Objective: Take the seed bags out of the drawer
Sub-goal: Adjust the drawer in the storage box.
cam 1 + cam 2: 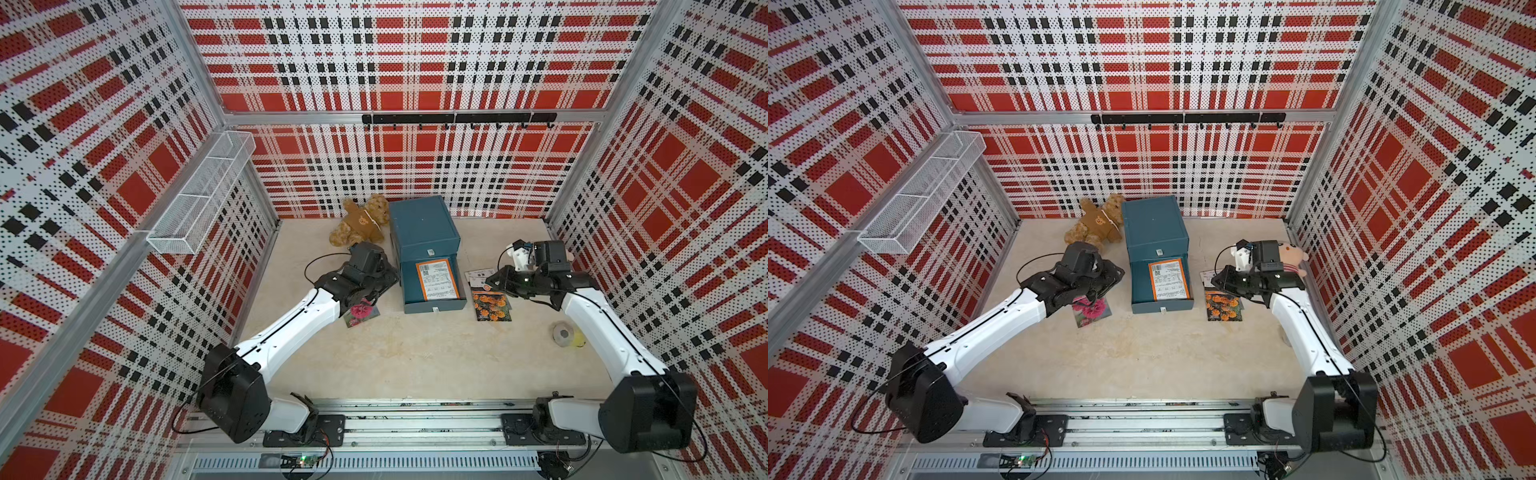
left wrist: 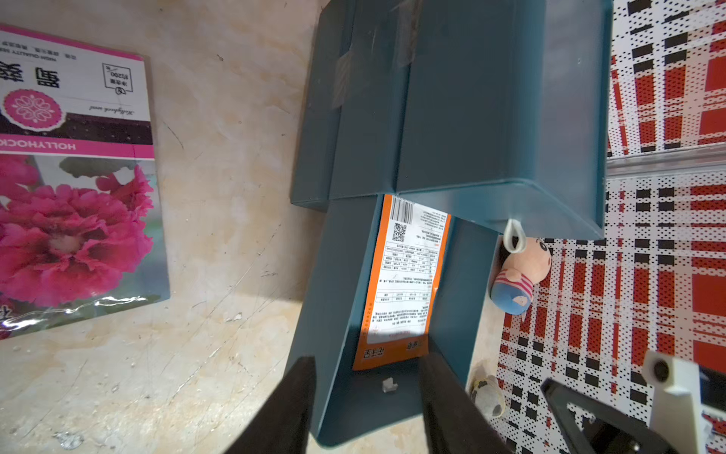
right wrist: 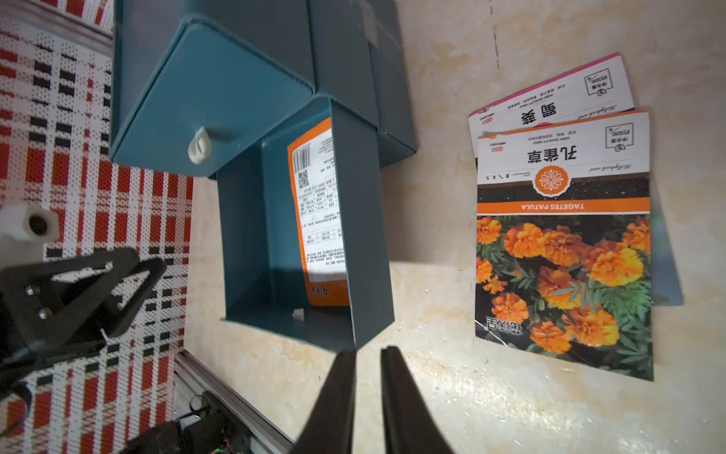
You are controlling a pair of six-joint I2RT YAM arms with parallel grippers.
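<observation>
Left gripper [image 2: 367, 357] right up close, fingers apart over the front end of the open drawer [image 1: 434, 308], clamping nothing. Down in that drawer, flat on the bottom, label up: orange-bordered bag [image 1: 439, 279], not out yet. Out on the table [image 1: 415, 353] already: pink bag [image 1: 363, 316] just left of the drawer, marigold bag [image 1: 492, 307] to the right, overlapping a third bag [image 3: 558, 98] beneath. Right gripper [image 3: 367, 350] near the drawer's corner, fingers almost together, empty. Three out by the look of it, one left. Upper drawer [image 3: 208, 98] shut, contents hidden.
</observation>
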